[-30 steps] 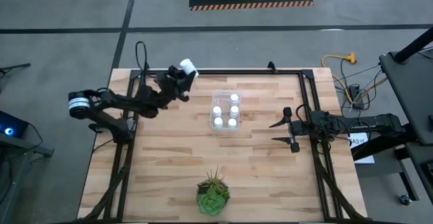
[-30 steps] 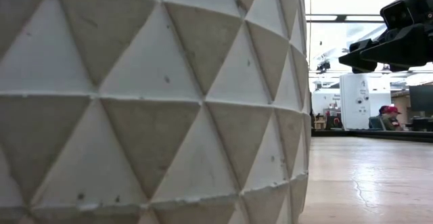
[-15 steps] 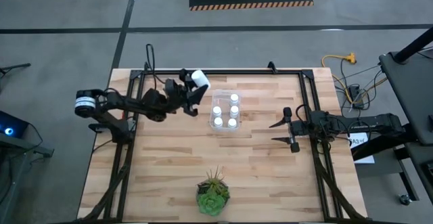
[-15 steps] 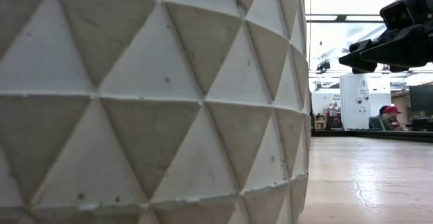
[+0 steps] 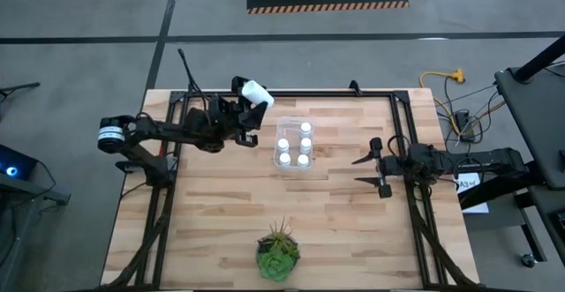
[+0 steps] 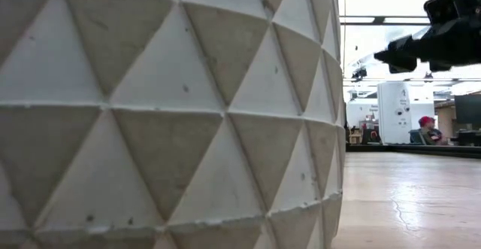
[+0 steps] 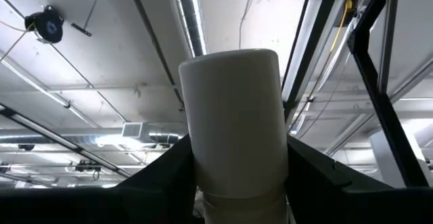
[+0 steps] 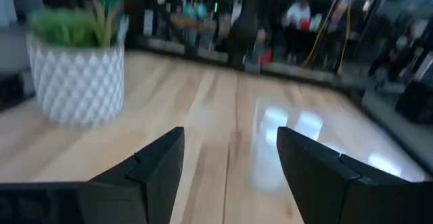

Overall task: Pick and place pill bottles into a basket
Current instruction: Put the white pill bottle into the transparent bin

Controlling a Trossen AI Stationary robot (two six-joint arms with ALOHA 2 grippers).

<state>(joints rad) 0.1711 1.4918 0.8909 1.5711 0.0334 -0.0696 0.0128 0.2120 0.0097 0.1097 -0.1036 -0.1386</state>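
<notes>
A white pill bottle (image 5: 256, 90) is raised above the table's far left part, and my left gripper (image 5: 249, 101) is shut on it, left of the basket. In the left wrist view the bottle (image 7: 233, 126) stands up between the two dark fingers against the ceiling. The clear basket (image 5: 295, 122) sits on the table's middle toward the far edge, with several white-capped bottles (image 5: 284, 144) upright in it. My right gripper (image 5: 365, 171) starts to move, open at the table's right, nothing between its fingers (image 8: 230, 173). My left gripper pinches the bottle between its two fingers (image 7: 166, 176), on opposite sides of the end nearest the wrist (image 7: 237, 200). The fingers slant upward from the table's left. The bottle sticks up and out past the fingertips, lifted clear of the table.
A green spiky plant (image 5: 278, 252) in a white faceted pot (image 6: 165, 113) stands at the near edge, middle. A black frame rail (image 5: 335, 95) runs along the far edge, with uprights at both sides. Bare wood lies between basket and plant.
My left gripper has risen with the bottle and gone a little toward the table's right, nearer the basket. It has tipped so that its fingers and the bottle point more steeply upward. The bottle stays in the hold, clear of the table.
</notes>
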